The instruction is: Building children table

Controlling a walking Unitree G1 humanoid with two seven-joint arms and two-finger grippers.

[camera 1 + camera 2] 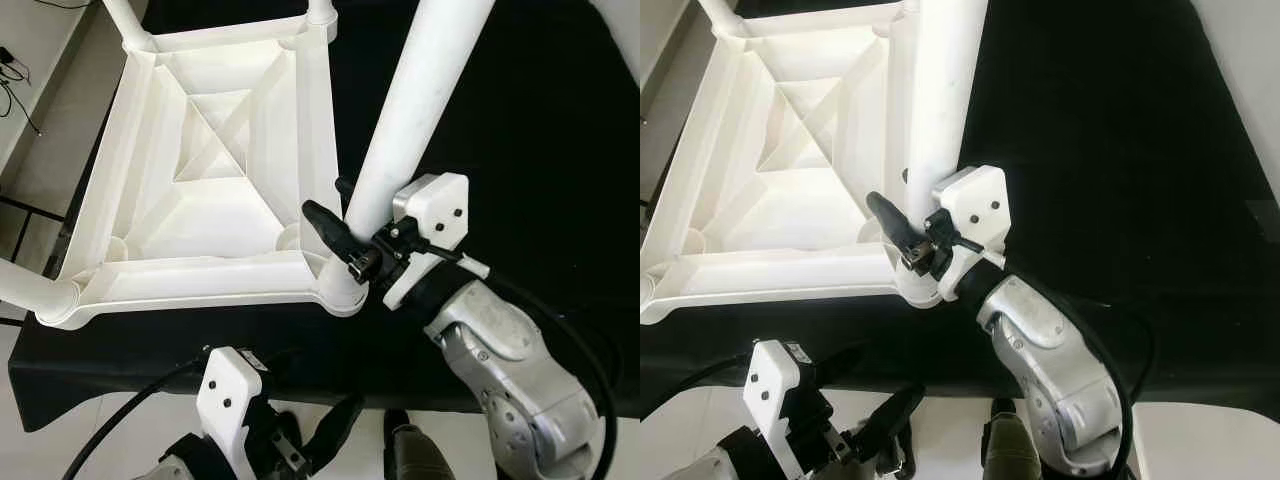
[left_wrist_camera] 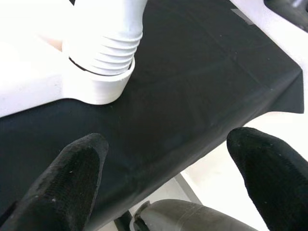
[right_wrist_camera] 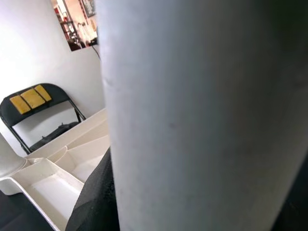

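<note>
on the black cloth [image 1: 520,150] the tabletop [image 1: 215,160] lies flipped so its sockets face up. right gripper [image 1: 345,225] is clamped on the leg [image 1: 415,110] low down, probably for twisting its threads into the corner socket [image 2: 98,84]. left gripper [image 2: 168,163] hangs wide open, holding nothing.

head views overhead, wrist views close

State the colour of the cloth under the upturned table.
Black cloth, clearest in the left eye view.

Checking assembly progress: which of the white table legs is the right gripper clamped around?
The near-right corner leg, held by the right gripper just above its socket; the other legs stand untouched.
</note>
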